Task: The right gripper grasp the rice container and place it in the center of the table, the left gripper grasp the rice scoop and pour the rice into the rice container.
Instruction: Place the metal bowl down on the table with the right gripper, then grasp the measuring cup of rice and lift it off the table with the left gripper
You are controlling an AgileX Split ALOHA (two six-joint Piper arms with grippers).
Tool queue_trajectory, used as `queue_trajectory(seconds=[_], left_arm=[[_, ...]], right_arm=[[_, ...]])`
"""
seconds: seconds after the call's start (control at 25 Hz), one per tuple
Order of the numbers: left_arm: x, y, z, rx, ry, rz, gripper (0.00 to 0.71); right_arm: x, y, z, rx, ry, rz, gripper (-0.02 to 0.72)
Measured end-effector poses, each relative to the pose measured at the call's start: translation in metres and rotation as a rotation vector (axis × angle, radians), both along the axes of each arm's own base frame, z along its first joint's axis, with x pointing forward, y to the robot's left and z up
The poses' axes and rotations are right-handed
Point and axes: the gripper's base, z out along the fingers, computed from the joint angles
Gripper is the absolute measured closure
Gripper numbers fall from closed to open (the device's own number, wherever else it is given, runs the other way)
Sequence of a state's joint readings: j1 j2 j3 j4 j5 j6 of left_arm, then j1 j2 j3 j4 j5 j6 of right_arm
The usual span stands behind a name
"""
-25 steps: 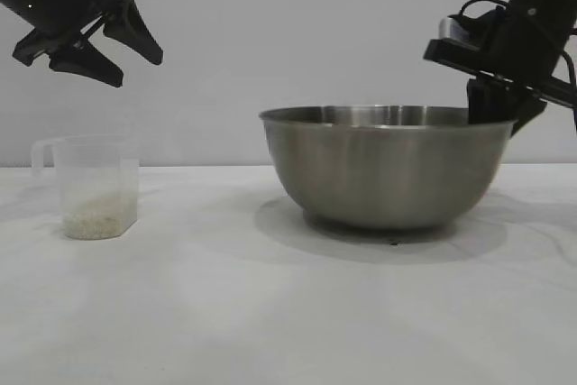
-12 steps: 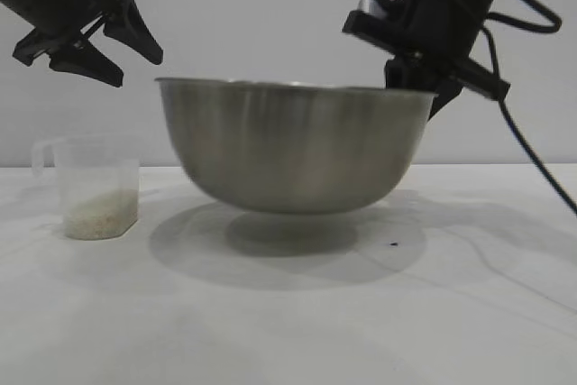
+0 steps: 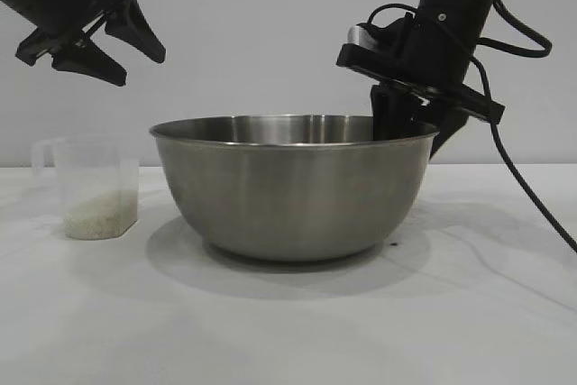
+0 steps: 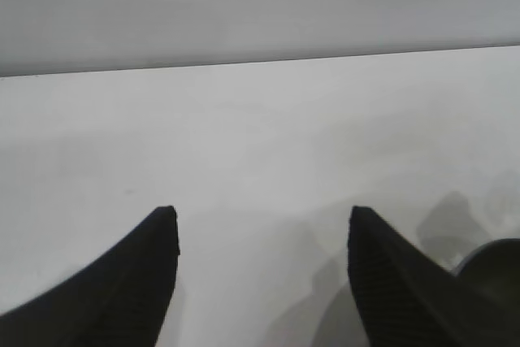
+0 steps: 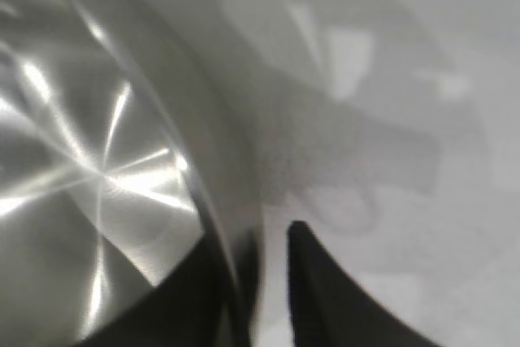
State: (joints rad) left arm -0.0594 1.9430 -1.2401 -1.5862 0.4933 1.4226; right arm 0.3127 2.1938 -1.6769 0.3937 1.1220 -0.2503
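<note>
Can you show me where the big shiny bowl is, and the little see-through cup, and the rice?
Large round stainless-steel bowl [image 3: 293,191]: exterior view, on its outer wall.
Small clear plastic measuring cup [image 3: 95,169]: exterior view, on its upper side wall.
Small heap of white rice [image 3: 97,218]: exterior view, on the grains at the cup's bottom.

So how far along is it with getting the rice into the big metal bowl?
About halfway. Done: the steel bowl sits on the table, roughly central. In hand: the right pincer is at the bowl's far rim, one finger outside the wall; whether it has let go is unclear. Left: the left pincer hangs open above the plastic scoop, whose rice is unpoured.
</note>
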Motion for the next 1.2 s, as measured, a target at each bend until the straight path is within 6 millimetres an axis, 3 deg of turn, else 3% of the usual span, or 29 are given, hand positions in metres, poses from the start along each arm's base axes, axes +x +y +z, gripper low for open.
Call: queue_trajectory(seconds=[0.08,0.16,0.4,0.44,0.76,1.0,1.2], left_arm=[[0.0,0.0,0.0,0.0,0.0,0.0,0.255],[0.0,0.0,0.0,0.0,0.0,0.0,0.255],[0.0,0.0,0.0,0.0,0.0,-0.001,0.255],[0.0,0.0,0.0,0.0,0.0,-0.001,0.255],[0.0,0.0,0.0,0.0,0.0,-0.001,0.255],[0.0,0.0,0.0,0.0,0.0,-0.001,0.255],[0.0,0.0,0.0,-0.001,0.0,-0.002,0.255]], right_arm=[[0.003,-0.001,0.008,-0.02,-0.016,0.022,0.177],[0.007,-0.002,0.018,-0.044,-0.03,0.046,0.088],[0.021,-0.014,0.055,-0.049,-0.14,0.03,0.092],[0.022,-0.018,0.061,-0.05,-0.15,0.021,0.134],[0.023,-0.082,0.11,-0.054,-0.246,-0.12,0.137],[0.011,-0.126,0.155,-0.061,-0.344,-0.22,0.137],[-0.016,-0.15,0.194,-0.08,-0.425,-0.282,0.137]])
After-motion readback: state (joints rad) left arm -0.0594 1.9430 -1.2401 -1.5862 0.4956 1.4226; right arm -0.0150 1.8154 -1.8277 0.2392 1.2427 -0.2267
